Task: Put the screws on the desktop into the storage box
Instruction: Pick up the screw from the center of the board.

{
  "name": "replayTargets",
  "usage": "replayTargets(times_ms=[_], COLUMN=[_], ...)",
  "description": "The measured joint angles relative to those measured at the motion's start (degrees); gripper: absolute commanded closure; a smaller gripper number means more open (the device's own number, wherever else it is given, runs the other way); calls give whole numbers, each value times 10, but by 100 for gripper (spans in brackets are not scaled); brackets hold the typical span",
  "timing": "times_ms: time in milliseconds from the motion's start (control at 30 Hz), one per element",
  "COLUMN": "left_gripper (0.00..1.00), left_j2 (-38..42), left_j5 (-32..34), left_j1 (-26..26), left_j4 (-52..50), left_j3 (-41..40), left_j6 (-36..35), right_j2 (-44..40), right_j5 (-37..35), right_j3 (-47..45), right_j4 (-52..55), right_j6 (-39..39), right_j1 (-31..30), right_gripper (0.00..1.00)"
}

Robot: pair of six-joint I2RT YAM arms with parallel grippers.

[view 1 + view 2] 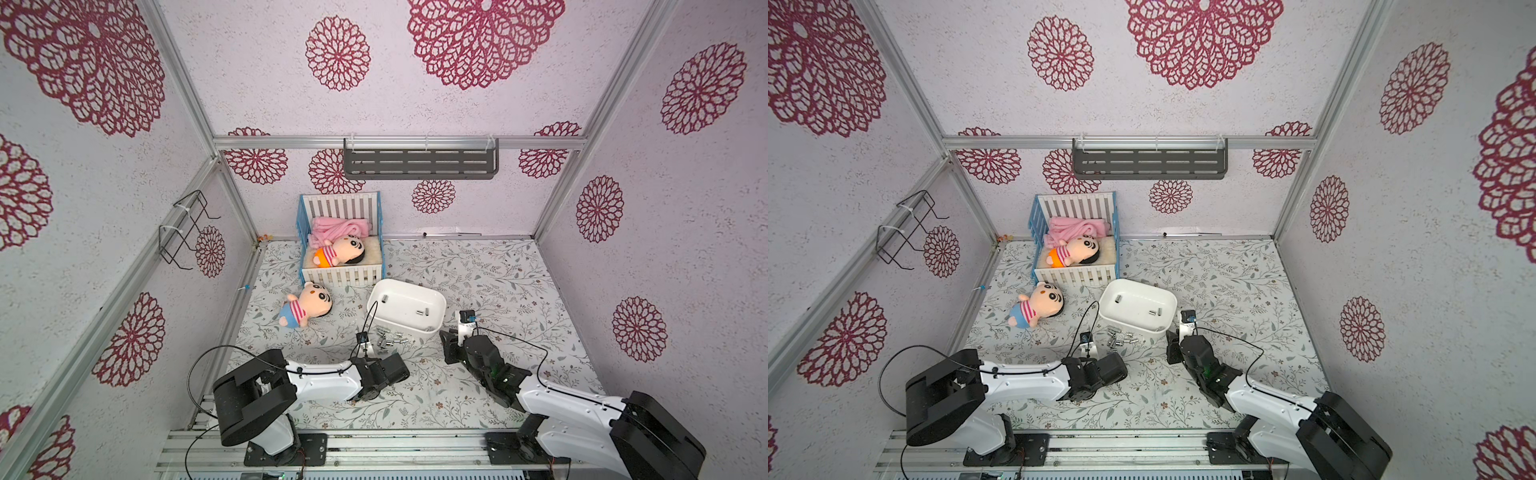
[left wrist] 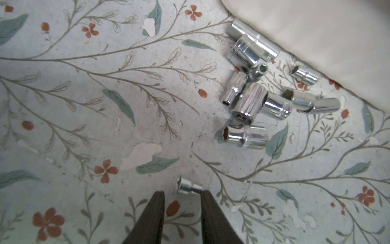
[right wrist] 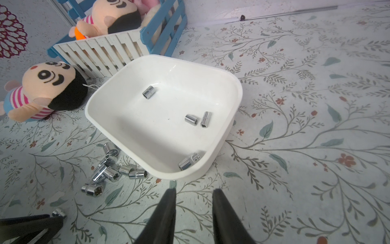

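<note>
Walls (image 1: 257,83) of pale pink with big red rosettes close the stall in on three sides, framed by aluminium posts (image 1: 183,83). A grey slotted shelf (image 1: 419,163) hangs on the back wall and a black wire rack (image 1: 185,228) on the left one.

The surface (image 1: 478,270) is white, printed with grey-green vines and small brown flowers. Close up in the left wrist view the print is scuffed and flaked off in white patches (image 2: 140,155). Against the back wall stands a blue-and-white toy crib (image 1: 340,274) holding a doll (image 1: 340,251) and a pink blanket (image 1: 338,227). A second doll (image 1: 307,305) lies on the surface just in front of it.

The storage box (image 1: 415,326) sits near the middle of the surface, just right of that doll and a little askew. Four of the screws (image 3: 148,92) lie inside it. The rest are a heap (image 2: 251,101) on the surface just beside the box's near wall.

A lone screw (image 2: 188,187) lies apart from the heap, at the tips of the left jaws and touching one tip. Those jaws stand slightly parted and are not clenched on it. The right jaws hang near the box's near right corner, parted too, with nothing between them.
</note>
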State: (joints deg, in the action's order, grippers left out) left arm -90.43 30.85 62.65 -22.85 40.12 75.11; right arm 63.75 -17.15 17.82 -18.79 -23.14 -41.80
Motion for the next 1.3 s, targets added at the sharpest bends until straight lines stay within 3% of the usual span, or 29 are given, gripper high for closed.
replayTargets(times_ms=[567, 1300], left_gripper=[68, 67], left_j2=[-11, -38], left_j5=[17, 31], left_j1=[0, 1], left_j4=[9, 12], left_j3=[2, 18], left_j6=[-1, -69], right_j2=[7, 15], right_j5=[0, 0], right_j3=[7, 7], right_j4=[-1, 0], right_j6=[0, 0], right_j1=[0, 0], right_gripper=[67, 66])
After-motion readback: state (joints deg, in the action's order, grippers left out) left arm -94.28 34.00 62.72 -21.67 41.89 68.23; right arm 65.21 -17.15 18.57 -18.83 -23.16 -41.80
